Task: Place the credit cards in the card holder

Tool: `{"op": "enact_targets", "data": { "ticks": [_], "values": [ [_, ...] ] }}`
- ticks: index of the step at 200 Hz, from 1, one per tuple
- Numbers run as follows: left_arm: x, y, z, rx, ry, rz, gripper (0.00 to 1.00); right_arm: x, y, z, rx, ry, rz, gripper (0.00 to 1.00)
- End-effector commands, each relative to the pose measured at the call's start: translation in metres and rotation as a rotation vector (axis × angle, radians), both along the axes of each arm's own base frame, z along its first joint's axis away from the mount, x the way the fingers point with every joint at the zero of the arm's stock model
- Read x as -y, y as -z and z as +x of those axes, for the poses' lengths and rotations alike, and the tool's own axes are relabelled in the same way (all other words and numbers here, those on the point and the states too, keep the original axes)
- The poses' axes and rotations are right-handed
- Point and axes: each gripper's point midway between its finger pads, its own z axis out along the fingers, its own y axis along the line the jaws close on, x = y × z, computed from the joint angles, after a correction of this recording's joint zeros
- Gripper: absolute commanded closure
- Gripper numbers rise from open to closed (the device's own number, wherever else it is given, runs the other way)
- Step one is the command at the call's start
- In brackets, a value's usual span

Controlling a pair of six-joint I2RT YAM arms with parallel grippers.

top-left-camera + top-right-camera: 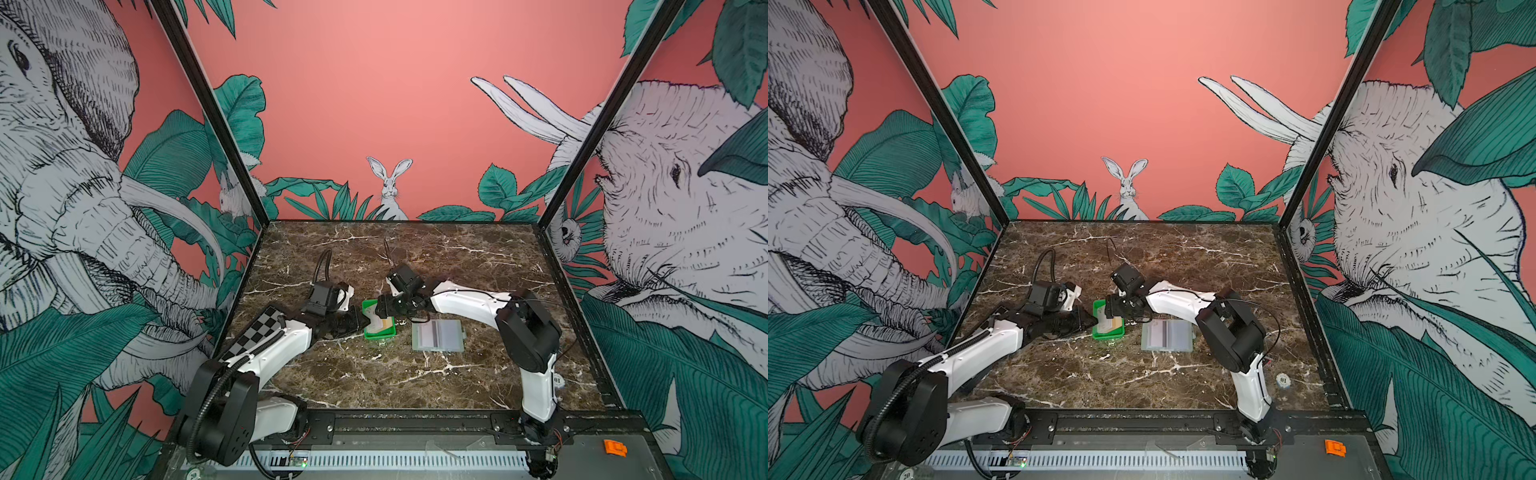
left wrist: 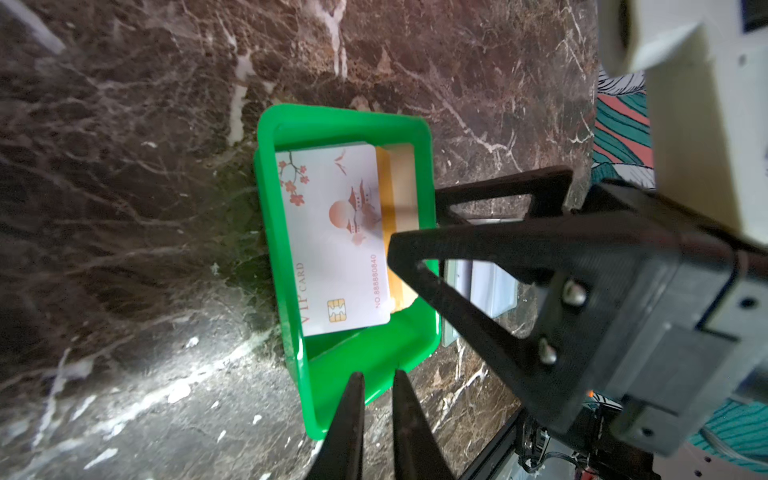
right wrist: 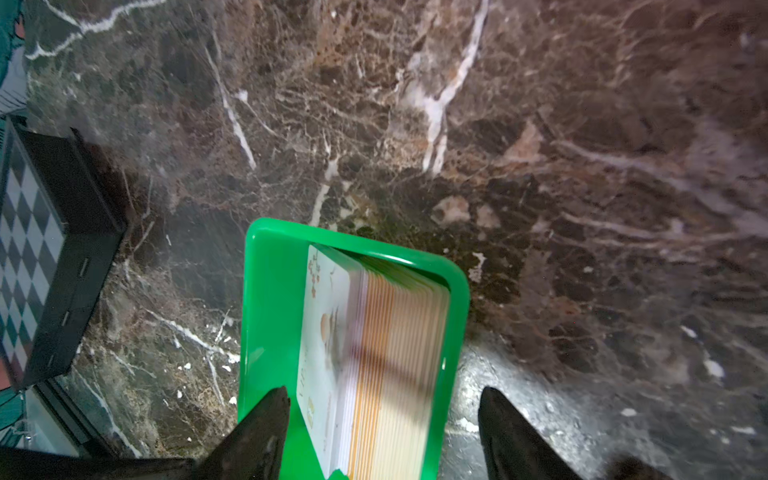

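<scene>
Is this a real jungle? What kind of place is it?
No, most likely a robot test booth. The animals are just wallpaper, a left arm and a right arm stand at a marble table, and a tray of cards sits there.

Legible markings are found on three items.

1. Top card of the credit cards [image 2: 336, 241], lying in the green tray [image 2: 266, 232]: "VIP CARD" is printed in orange capitals along one long edge, next to the gold chip. Along the opposite long edge "NO.888880840" is printed in orange. Its last digits are less sharp in the left wrist view.

2. Round white disc [image 1: 1282, 379]: the number "10" is shown in black. In a top view the disc is located at 4 o'clock on the table [image 1: 1142, 382], just beside the right arm's base.

3. Round label [image 1: 192, 475]: the number "20" is shown. It is located at 7 o'clock, off the table's front edge, and is partly cut off.
</scene>
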Motion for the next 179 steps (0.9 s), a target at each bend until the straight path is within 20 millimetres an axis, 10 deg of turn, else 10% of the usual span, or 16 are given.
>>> {"op": "enact_targets", "data": {
  "ticks": [1,179],
  "values": [
    [0.000,0.000,0.014,0.028,-0.001,0.018,0.84,-0.005,0.003,0.000,0.009,-0.018,-0.018,0.29],
    [0.002,0.019,0.035,0.027,0.016,0.077,0.85,0.008,0.018,-0.005,0.005,0.009,-0.064,0.33]
  ]
}}
